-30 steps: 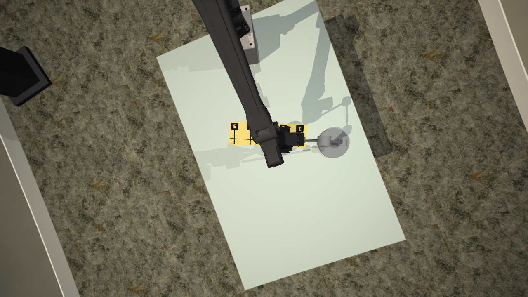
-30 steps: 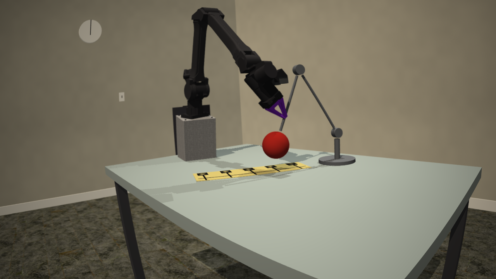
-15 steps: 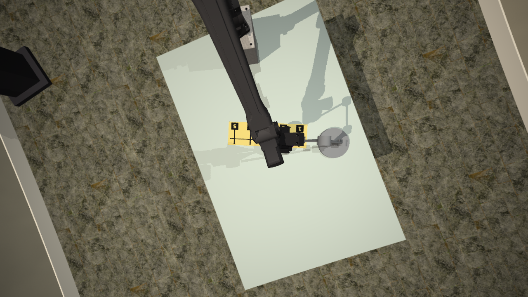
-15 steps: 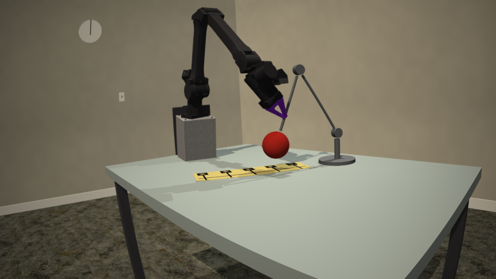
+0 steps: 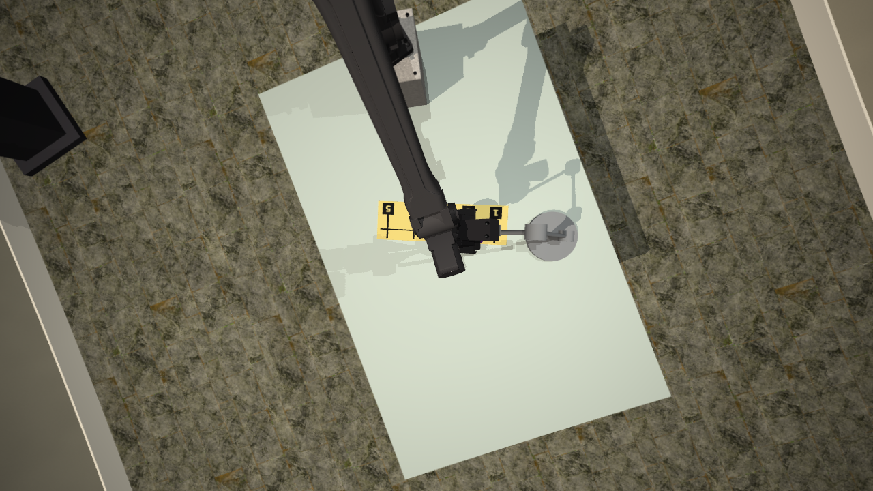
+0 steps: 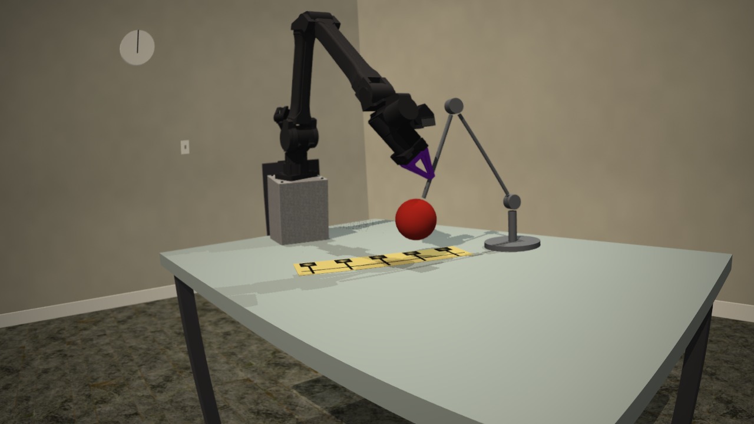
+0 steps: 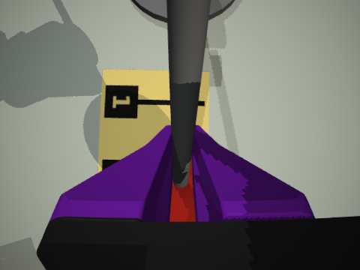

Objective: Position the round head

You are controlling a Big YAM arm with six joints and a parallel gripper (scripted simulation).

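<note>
The lamp's round red head (image 6: 416, 218) (image 7: 181, 207) hangs clear of the bench, roughly over mark 2 of the yellow strip (image 6: 363, 262) (image 5: 396, 222) (image 7: 130, 130). My gripper (image 6: 427, 172) (image 7: 182, 136) has purple fingers. It is shut on the lamp's thin grey rod (image 6: 438, 143) (image 7: 187, 55) just above the head. The rod runs up to the top joint (image 6: 453, 106). A second rod runs down from there to the lower joint (image 6: 511, 201) above the round foot (image 6: 511, 242) (image 5: 543, 250). In the overhead view my wrist hides the head and the middle marks.
My arm's grey pedestal (image 6: 297, 208) (image 5: 412, 73) stands at the back of the bench, behind the strip. The bench's front edge (image 6: 369, 363) lies well away from the lamp. A black box (image 5: 36, 122) sits on the floor.
</note>
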